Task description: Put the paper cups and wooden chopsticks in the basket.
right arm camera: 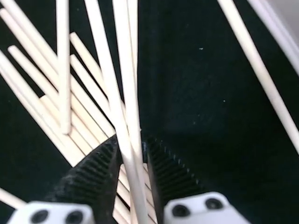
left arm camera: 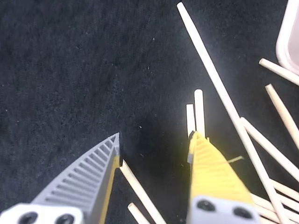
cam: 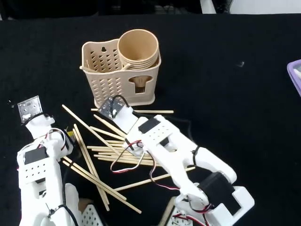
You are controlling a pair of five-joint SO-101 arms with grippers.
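Observation:
A beige slotted basket stands at the back of the black table, with stacked paper cups in its right compartment. Several wooden chopsticks lie scattered in front of it, between the two arms. My right gripper is low over the pile, shut on two chopsticks that run out past its black fingers. My left gripper is open just above the cloth at the pile's left edge. Two chopstick ends lie by its yellow finger, and another stick lies beside its grey finger.
A purple container sits at the table's right edge. The right arm lies over the middle of the chopstick pile, with red and black wires looping down. Bare black cloth spreads to the right of the basket and at the far left.

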